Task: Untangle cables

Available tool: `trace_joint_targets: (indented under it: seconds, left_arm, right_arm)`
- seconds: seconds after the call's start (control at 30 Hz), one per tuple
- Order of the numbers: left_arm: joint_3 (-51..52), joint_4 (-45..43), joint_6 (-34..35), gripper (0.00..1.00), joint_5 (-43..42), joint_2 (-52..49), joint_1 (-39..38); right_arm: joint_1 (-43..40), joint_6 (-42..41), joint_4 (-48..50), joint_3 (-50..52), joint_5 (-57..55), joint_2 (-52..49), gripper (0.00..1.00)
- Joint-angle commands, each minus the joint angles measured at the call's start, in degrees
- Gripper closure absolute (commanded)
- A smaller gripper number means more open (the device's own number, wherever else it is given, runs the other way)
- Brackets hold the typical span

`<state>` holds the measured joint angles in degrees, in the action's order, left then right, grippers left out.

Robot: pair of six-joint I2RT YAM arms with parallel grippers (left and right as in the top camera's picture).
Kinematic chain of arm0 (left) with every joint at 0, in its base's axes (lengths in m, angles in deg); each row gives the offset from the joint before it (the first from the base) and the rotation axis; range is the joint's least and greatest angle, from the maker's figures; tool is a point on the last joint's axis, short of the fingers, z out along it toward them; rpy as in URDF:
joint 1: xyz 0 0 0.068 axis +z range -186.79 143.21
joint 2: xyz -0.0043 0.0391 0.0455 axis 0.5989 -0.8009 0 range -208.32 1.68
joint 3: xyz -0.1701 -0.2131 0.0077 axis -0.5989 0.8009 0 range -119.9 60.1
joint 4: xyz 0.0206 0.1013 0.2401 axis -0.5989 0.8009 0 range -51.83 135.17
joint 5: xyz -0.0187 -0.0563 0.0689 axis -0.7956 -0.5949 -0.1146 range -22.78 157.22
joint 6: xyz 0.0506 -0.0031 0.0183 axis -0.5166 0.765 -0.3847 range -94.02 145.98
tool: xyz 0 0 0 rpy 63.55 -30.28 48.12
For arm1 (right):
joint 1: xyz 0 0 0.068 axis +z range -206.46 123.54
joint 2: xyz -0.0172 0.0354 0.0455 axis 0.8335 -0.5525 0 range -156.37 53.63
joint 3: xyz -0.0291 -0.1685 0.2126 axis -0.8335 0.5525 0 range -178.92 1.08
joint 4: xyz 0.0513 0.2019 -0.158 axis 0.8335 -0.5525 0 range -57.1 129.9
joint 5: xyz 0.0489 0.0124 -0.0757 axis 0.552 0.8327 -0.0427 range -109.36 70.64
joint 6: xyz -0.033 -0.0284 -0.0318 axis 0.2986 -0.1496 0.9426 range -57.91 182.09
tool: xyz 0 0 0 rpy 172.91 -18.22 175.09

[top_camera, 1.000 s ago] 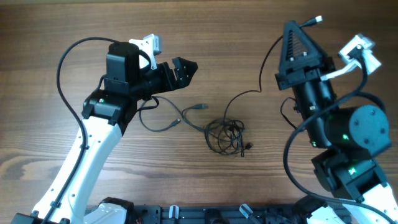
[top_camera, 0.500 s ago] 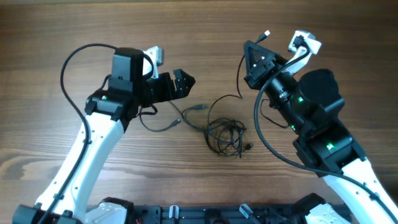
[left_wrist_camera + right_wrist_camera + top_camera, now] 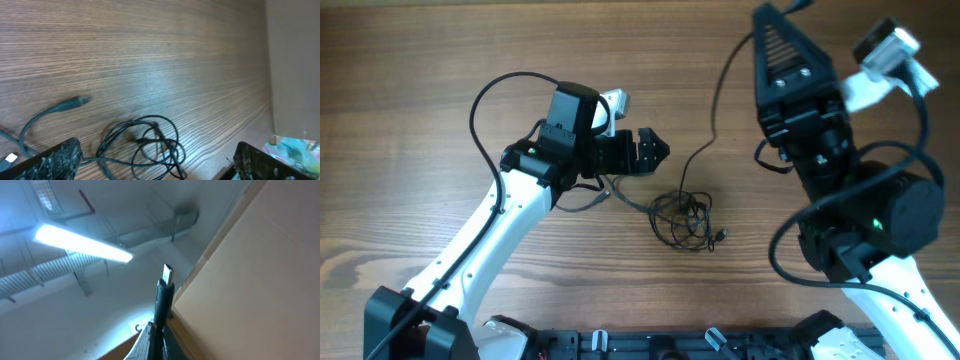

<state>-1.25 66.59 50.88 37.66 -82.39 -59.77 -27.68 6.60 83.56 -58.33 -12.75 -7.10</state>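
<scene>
The cables form a small dark tangle (image 3: 682, 218) on the wooden table, right of centre. One thin wire (image 3: 712, 110) rises from the tangle to my right gripper (image 3: 786, 14). That gripper is lifted high, points up and is shut on the wire. In the right wrist view its plug end (image 3: 167, 274) sticks out above the closed right gripper (image 3: 159, 330). My left gripper (image 3: 658, 152) is open, just up-left of the tangle. In the left wrist view the tangle (image 3: 145, 145) lies between the open fingers (image 3: 47, 161), and another wire's plug (image 3: 80, 100) lies to the left.
A loose wire loop (image 3: 582, 203) lies under the left arm. Thick black robot cables (image 3: 485, 95) arc over both arms. The right wrist view faces the ceiling light (image 3: 80, 242). The table's right edge (image 3: 269, 75) shows in the left wrist view.
My left gripper has moved right, closer to the tangle. My right gripper has swung upward with the wire end in it, stretching that wire out of the tangle.
</scene>
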Motion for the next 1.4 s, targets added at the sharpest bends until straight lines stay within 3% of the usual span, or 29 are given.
trace_joint_targets:
  seconds: [0.0, 0.13, 0.2, 0.27, 0.4, 0.5, 0.63, 0.83, 1.03, 1.13, 1.37]
  left_arm:
    - [-0.3, -1.0, 0.9, 0.0, -5.9, -0.4, -0.1]
    - [-0.3, -2.4, 0.8, 0.0, -5.7, -0.1, 3.2]
    - [-0.3, -3.9, 0.7, 0.0, -13.5, 0.9, 7.2]
    - [-0.3, -7.1, -6.0, 0.0, -26.5, 1.2, 9.0]
    - [-0.3, -7.9, -15.1, 0.01, -29.7, 1.2, 5.8]
    - [-0.3, -7.9, -16.4, 0.01, -22.8, 1.2, 0.7]
    - [-0.3, -7.9, -25.5, 0.02, -17.2, 1.2, -4.3]
    - [0.0, -8.1, -26.2, 0.03, -0.5, 0.0, -6.7]
    - [0.0, -8.5, -26.2, 0.04, -0.5, -5.4, -9.1]
    - [0.0, -8.5, -26.2, 0.13, -0.3, -6.8, -9.2]
    - [0.0, -8.6, -25.8, 0.12, -0.4, -9.0, -9.2]
  right_arm:
    - [-0.2, 5.0, -6.4, -0.7, -5.2, 0.0, 0.95]
    - [-0.2, 5.4, -29.8, -0.7, -23.8, -0.1, 0.96]
    - [-0.2, 5.6, -39.3, -0.7, -30.4, -0.2, 0.96]
    - [-0.2, 5.5, -42.8, -0.7, -30.5, -0.2, 0.96]
    - [-0.2, 0.4, -41.9, -0.7, -27.6, -0.2, 0.96]
    - [-0.2, -0.1, -37.8, -0.7, -24.9, -0.2, 0.96]
    - [-0.3, -0.1, -32.1, -0.7, -24.9, -0.1, 0.96]
    - [-0.3, -0.3, -27.2, -0.8, -22.5, 0.6, 0.96]
    - [-0.3, -0.2, -28.0, -0.8, -22.5, 0.9, 0.96]
    - [-0.3, -0.3, -28.2, -0.8, -22.4, 0.9, 0.96]
    - [-0.3, -0.3, -29.8, -0.7, -21.5, 0.9, 0.96]
